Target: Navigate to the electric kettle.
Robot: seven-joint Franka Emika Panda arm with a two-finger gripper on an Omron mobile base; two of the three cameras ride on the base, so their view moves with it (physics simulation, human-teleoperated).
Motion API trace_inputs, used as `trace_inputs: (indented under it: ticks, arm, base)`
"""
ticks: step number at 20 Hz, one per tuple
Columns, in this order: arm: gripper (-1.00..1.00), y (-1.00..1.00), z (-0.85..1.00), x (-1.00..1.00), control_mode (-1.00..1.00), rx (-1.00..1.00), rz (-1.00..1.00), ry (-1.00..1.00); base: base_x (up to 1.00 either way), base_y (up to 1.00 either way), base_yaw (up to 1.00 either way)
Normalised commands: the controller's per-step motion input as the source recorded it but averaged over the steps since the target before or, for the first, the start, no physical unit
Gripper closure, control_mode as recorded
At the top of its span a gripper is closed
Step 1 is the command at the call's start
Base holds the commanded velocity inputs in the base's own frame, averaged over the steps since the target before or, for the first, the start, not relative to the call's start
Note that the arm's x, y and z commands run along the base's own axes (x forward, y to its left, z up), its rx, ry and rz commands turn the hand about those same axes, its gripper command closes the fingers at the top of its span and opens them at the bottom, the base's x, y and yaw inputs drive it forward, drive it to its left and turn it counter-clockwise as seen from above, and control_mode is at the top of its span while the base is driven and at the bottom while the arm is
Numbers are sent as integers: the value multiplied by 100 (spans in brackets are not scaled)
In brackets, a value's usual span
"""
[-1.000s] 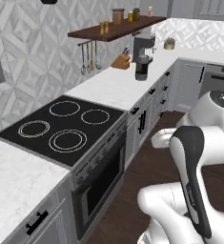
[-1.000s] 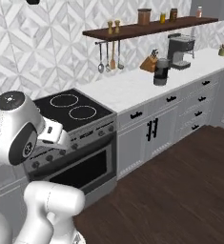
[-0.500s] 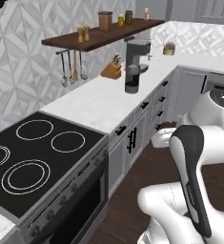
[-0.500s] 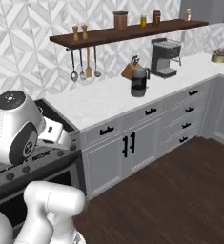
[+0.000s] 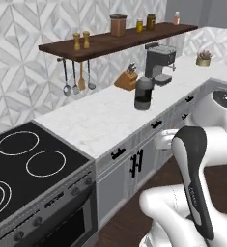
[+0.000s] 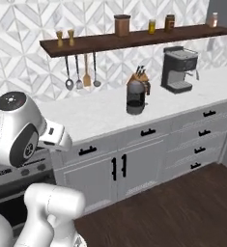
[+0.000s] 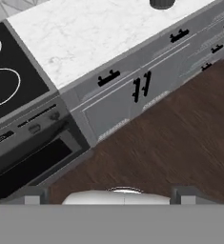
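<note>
The view has slid along the counter [image 5: 100, 123]: the stove [image 5: 23, 169] now sits at far left. The kettle [image 5: 144, 93] stands mid-counter toward the front, beside the knife block [image 5: 127, 81], coffee machine [image 5: 159, 62] rightward; approach seems partly complete. The gripper [image 7: 111, 195] fingers stand apart, holding nothing.

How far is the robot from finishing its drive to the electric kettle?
Partly done: the electric kettle stands on the counter near the knife block, ahead of the base. What is left is to close the dark floor gap to the cabinets.
</note>
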Motion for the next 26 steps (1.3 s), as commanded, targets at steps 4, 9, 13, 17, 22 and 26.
trace_inputs:
  ticks: [4, 9, 13, 17, 22, 26]
  arm:
    - [-100, 0, 0, 0, 100, 0, 0, 0]
    - [-100, 0, 0, 0, 100, 0, 0, 0]
    - [-100, 0, 0, 0, 100, 0, 0, 0]
    - [-100, 0, 0, 0, 100, 0, 0, 0]
    - [-100, 0, 0, 0, 100, 0, 0, 0]
    - [-100, 0, 0, 0, 100, 0, 0, 0]
  base:
    - [24, -100, 40]
    - [22, -100, 40]
    - [80, -100, 30]
    - [96, -100, 38]
    - [100, -54, 51]
    - [69, -9, 39]
